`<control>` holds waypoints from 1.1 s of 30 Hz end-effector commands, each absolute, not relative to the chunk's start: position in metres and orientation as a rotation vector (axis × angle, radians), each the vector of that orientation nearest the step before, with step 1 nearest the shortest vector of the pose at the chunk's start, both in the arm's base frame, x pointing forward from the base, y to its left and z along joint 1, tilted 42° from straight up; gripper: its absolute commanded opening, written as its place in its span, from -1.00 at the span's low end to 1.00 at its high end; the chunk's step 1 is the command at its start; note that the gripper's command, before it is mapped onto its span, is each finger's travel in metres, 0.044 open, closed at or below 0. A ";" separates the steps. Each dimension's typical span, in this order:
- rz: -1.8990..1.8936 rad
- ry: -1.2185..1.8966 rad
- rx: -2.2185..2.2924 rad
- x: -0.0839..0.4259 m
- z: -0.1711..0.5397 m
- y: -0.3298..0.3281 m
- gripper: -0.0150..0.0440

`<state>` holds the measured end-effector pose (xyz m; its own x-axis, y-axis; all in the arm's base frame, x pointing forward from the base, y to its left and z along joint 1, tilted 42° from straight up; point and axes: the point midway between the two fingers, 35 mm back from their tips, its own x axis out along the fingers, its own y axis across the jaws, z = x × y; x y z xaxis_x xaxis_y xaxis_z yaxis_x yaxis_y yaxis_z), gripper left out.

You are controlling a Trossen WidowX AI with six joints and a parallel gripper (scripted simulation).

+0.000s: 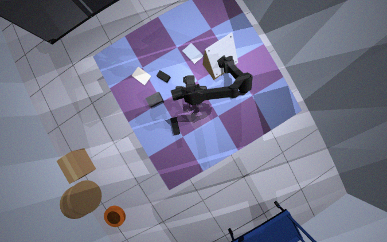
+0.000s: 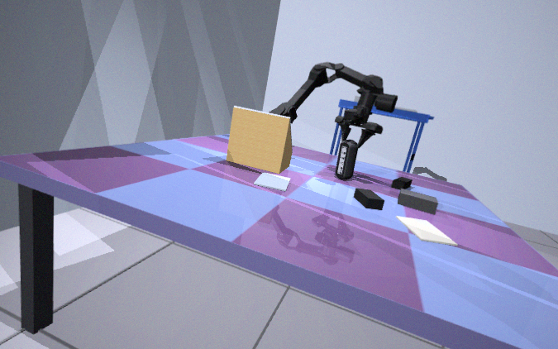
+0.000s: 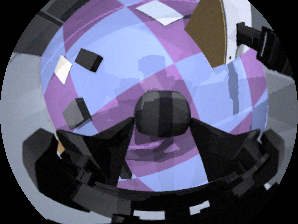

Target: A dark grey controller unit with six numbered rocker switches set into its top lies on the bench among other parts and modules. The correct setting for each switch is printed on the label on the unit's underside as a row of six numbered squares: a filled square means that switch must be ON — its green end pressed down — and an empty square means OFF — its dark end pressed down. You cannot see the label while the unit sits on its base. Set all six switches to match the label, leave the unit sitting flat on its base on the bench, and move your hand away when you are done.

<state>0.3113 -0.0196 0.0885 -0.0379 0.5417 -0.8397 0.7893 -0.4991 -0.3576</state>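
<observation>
The dark grey controller unit [image 2: 349,161] [image 3: 162,112] stands on end, long side upright and leaning slightly, with rounded ends. A pale strip with dark marks runs down its side facing the exterior camera; the marks are too small to read. My gripper [image 2: 352,143] [image 3: 162,120] is shut on the unit near its upper end, pointing down, one finger on each side. The unit's lower end is at or just above the bench [image 2: 211,199]; I cannot tell which. In the top view the arm hides the unit. The switch positions cannot be made out.
A wedge-shaped board [image 1: 226,49] [image 2: 259,138] stands near my arm's base. A white plate [image 1: 192,53] [image 2: 272,181] and a cream plate [image 1: 141,75] [image 2: 426,230] lie flat. Black blocks [image 1: 163,76] [image 1: 175,126] and a grey block [image 1: 154,100] [image 2: 417,202] lie nearby.
</observation>
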 end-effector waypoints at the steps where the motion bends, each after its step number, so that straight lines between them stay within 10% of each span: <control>1: -1.533 1.438 2.027 0.316 0.093 -0.014 0.65; 33: -1.470 1.466 2.108 0.331 0.104 0.001 0.65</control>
